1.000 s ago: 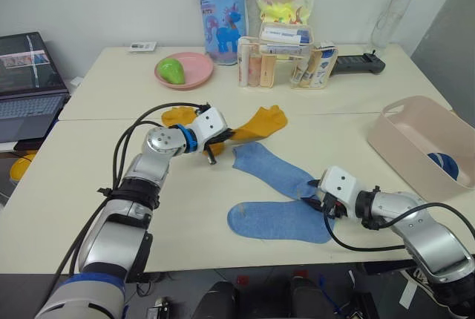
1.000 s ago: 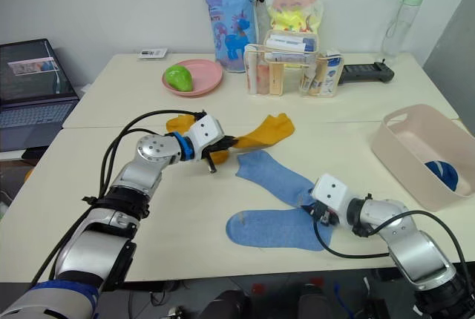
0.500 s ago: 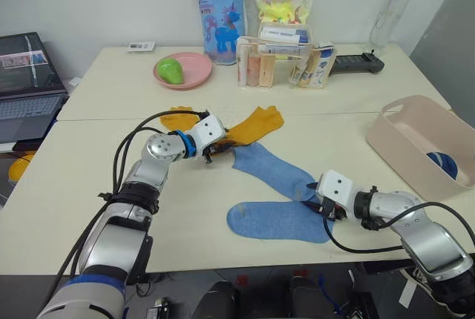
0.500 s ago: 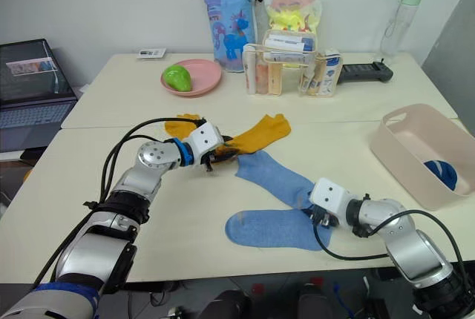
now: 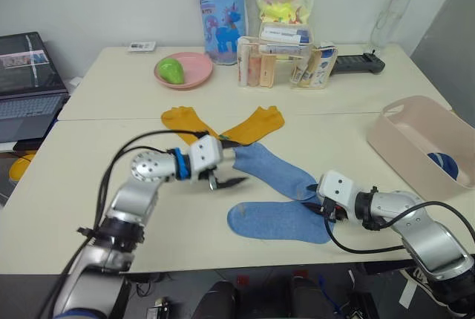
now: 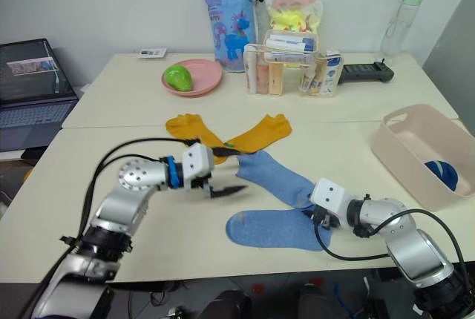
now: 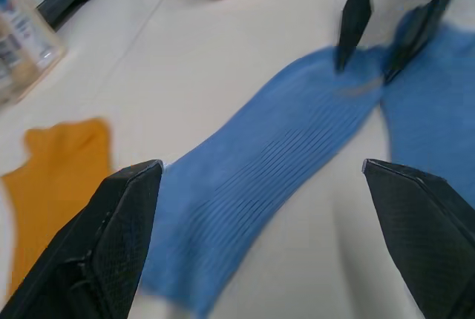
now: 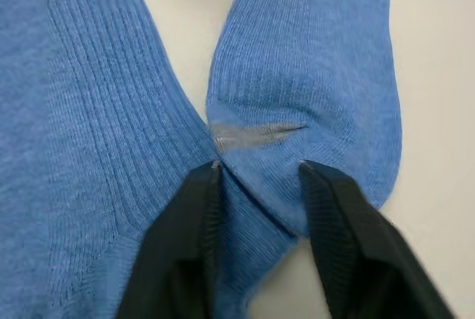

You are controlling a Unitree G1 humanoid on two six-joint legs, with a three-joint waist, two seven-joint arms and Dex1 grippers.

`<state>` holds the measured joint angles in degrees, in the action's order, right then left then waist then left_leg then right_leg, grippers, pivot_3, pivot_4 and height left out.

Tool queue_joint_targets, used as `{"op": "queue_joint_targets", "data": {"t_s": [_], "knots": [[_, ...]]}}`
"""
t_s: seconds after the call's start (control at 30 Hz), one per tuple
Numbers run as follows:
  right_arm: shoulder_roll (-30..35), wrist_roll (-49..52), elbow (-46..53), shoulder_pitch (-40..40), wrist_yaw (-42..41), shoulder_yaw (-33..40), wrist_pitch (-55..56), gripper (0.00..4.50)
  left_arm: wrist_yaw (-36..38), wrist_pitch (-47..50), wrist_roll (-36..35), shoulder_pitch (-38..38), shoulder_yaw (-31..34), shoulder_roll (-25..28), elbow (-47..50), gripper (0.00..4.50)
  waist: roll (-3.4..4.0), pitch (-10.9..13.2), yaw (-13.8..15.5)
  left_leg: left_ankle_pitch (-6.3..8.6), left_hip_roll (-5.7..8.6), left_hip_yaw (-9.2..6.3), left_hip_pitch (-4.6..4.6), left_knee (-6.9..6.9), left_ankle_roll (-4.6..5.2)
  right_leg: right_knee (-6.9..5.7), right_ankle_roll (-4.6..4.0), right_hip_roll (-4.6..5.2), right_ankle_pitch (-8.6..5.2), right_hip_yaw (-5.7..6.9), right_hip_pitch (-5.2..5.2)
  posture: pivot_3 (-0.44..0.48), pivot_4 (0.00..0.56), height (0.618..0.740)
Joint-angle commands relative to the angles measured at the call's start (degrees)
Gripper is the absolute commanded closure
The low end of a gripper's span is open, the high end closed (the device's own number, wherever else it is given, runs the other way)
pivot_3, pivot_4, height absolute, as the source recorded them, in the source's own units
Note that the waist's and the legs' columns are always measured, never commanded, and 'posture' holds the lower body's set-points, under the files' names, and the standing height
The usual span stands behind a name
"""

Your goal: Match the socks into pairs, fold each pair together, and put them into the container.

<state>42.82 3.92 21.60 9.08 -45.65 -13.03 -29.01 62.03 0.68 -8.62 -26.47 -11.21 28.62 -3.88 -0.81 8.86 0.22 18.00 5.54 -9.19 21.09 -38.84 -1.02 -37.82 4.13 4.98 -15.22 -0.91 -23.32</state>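
On the table (image 5: 89, 208), the bin (image 5: 415, 141) at right holds a dark sock (image 5: 443, 163). Two blue socks (image 5: 278, 219) and two yellow socks (image 5: 256, 122) lie unfolded. Left tool (image 5: 226, 179) spread, empty; right tool (image 8: 256, 200) closes on blue socks.

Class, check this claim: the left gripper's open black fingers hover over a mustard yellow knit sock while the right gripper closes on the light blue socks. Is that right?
One detail is wrong. The left gripper hovers open over a light blue knit sock, not a mustard yellow sock, as the left wrist view shows. The right gripper does close on the light blue socks.
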Motion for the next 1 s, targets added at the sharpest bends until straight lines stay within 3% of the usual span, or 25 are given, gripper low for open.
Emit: {"op": "queue_joint_targets", "data": {"t_s": [0.03,0.1,0.33,0.5,0.6,0.7,0.83,1.0], "knots": [[-1.08,0.62,0.24,1.14,0.64,1.82,0.51,3.98,-1.85,2.04,-0.65,-0.52,0.23,-0.6,3.77,0.0,0.0,0.0,-0.16,0.0,-0.01,0.01,-0.03,0.0,0.0,-0.03,0.0,-0.01,0.0,-0.02,0.0,0.0,0.15,0.74],[-1.85,2.23,1.29,1.01,0.38,2.66,-0.75,4.46,-2.53,2.68,-0.54,-0.18,-0.08,-1.05,4.35,0.0,0.01,-0.01,-0.25,0.0,-0.02,0.03,-0.06,0.04,0.0,-0.03,0.0,-0.02,0.0,-0.04,0.01,0.0,0.15,0.74],[-0.73,5.48,4.2,0.59,-0.44,6.56,-3.47,4.46,-2.59,2.42,-0.49,1.0,0.84,0.42,3.48,0.0,0.01,0.0,-0.18,0.0,-0.01,0.02,-0.05,0.05,0.0,0.05,0.0,-0.01,0.0,-0.04,0.01,0.0,0.15,0.74],[6.79,1.55,1.55,-1.88,-2.64,8.92,3.19,4.46,-2.81,2.57,-0.55,0.67,1.16,1.01,2.11,0.0,0.01,-0.01,0.08,0.0,0.02,0.02,-0.05,0.04,0.0,0.07,0.0,0.0,0.0,-0.02,0.03,0.0,0.15,0.74],[8.99,-1.23,-3.84,-1.75,-1.77,9.13,8.25,4.46,-3.52,0.13,0.93,0.15,0.22,-0.16,-2.72,0.0,0.01,-0.01,0.02,0.0,0.01,0.04,-0.05,0.04,0.0,0.09,0.0,0.0,0.0,-0.02,0.05,0.0,0.15,0.74],[7.12,-2.57,-7.47,0.34,-0.38,7.89,10.82,4.46,-4.08,-3.67,4.06,-1.3,-2.11,-1.78,-7.86,0.0,0.01,0.0,-0.14,0.0,-0.01,0.06,-0.1,0.06,0.0,0.04,0.0,-0.02,0.0,-0.02,0.06,0.0,0.15,0.74],[5.22,-2.15,-8.59,0.2,-0.56,8.43,11.52,4.46,-8.52,-12.53,11.75,-5.14,-5.21,-3.05,-16.96,0.0,0.0,0.0,-0.09,0.0,0.0,0.09,-0.07,0.05,0.0,0.07,0.0,0.0,0.0,-0.03,0.04,0.0,0.15,0.74],[4.65,-0.34,-6.91,-1.03,-1.18,10.03,10.17,4.46,-11.05,-18.99,16.0,-9.89,-8.02,-6.73,-25.62,0.0,0.0,0.0,0.4,0.0,0.03,0.07,-0.05,0.02,0.0,0.07,0.0,0.01,0.0,-0.01,0.06,0.0,0.15,0.74]]}}
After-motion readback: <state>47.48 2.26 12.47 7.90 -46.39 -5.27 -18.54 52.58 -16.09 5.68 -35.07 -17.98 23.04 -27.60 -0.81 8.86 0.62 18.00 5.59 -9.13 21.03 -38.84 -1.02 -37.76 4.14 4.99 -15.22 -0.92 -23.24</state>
